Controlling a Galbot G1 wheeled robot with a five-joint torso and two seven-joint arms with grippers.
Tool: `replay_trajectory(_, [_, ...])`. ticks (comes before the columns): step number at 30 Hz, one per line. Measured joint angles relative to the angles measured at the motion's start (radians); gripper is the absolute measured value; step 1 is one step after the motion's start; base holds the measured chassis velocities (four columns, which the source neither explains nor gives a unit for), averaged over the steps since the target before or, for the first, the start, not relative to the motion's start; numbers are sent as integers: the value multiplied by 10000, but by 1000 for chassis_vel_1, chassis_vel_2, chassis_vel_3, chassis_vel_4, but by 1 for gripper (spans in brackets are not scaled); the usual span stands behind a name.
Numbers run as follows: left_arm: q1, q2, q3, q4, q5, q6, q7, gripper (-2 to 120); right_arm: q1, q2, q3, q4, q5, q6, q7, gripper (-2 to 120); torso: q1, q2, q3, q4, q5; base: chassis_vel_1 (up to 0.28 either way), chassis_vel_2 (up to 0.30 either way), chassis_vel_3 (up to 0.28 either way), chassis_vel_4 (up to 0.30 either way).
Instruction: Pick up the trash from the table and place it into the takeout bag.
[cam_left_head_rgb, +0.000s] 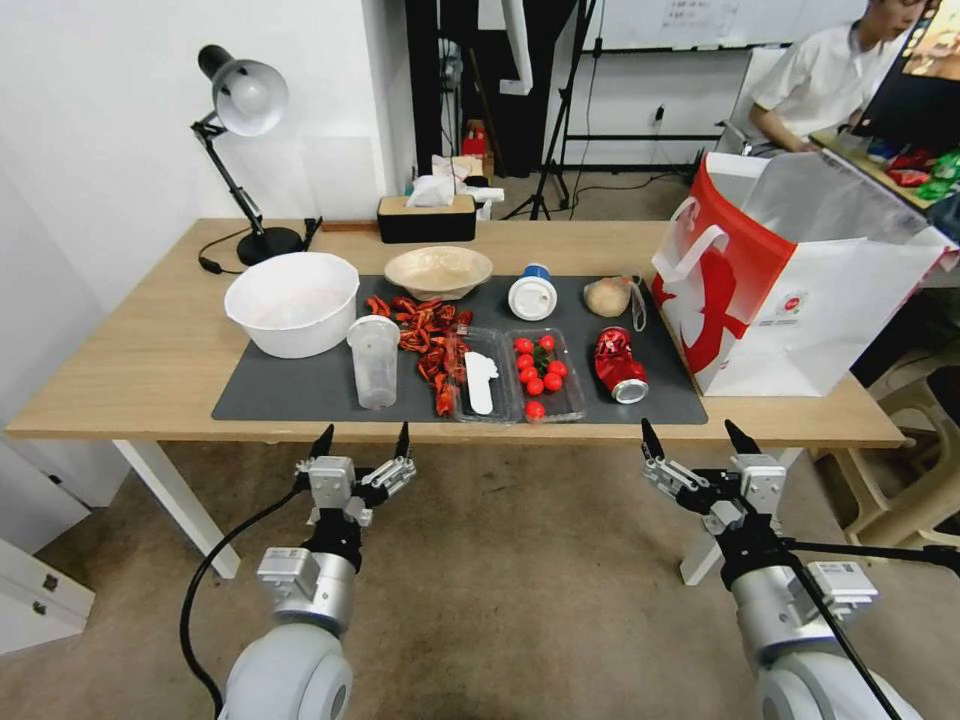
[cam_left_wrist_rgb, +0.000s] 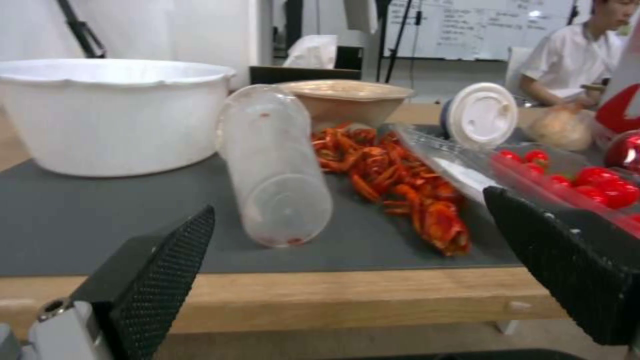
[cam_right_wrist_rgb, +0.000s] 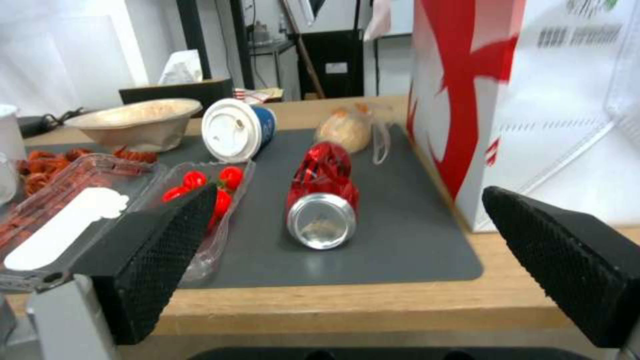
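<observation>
On the dark mat of the table (cam_left_head_rgb: 150, 370) lie a crushed red drink can (cam_left_head_rgb: 619, 366) (cam_right_wrist_rgb: 321, 195), a tan wrapped lump (cam_left_head_rgb: 608, 296) (cam_right_wrist_rgb: 343, 130), a white-lidded blue cup (cam_left_head_rgb: 532, 292) (cam_right_wrist_rgb: 237, 129) on its side, a clear plastic cup (cam_left_head_rgb: 374, 360) (cam_left_wrist_rgb: 277, 165) and a shallow beige bowl (cam_left_head_rgb: 438, 270) (cam_left_wrist_rgb: 343, 100). The takeout bag (cam_left_head_rgb: 800, 290) (cam_right_wrist_rgb: 533, 100) stands open at the table's right end. My left gripper (cam_left_head_rgb: 362, 440) (cam_left_wrist_rgb: 347, 265) hangs open just before the front edge, facing the clear cup. My right gripper (cam_left_head_rgb: 700, 437) (cam_right_wrist_rgb: 347, 260) is open before the edge, facing the can.
A large white bowl (cam_left_head_rgb: 292, 302) sits at the mat's left. Red shell scraps (cam_left_head_rgb: 425, 335) and a clear tray of cherry tomatoes (cam_left_head_rgb: 540, 372) lie mid-mat. A desk lamp (cam_left_head_rgb: 240, 150) and a tissue box (cam_left_head_rgb: 427, 215) stand at the back.
</observation>
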Motion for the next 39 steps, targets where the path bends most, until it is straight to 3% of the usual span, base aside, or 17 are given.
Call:
replay_trajectory(7, [60,95,-56,-71,-12,14,71,100,697,-1013,-654,-1092,989,261,93,100,-2,0,0,2,0,0,0,0,0])
replay_trajectory(15, [131,20,-84,-74,155,21,59,100,1687,-1589,-1307,-1916,1375,653,272,100,-2,0,1,1,0,0,0,0,0])
replay_trajectory(23, [179,-24,-262,1,209,24,43,100,3186,-2515,-1829,-2864,1866,660,996,100,-1,0,1,0,0,0,0,0,0])
replay_trajectory(39, [9,-170,-248,418,42,67,40,100,5152,-2968,-2514,-4709,2809,-322,2133,100,-1,0,1,1,0,0,0,0,0])
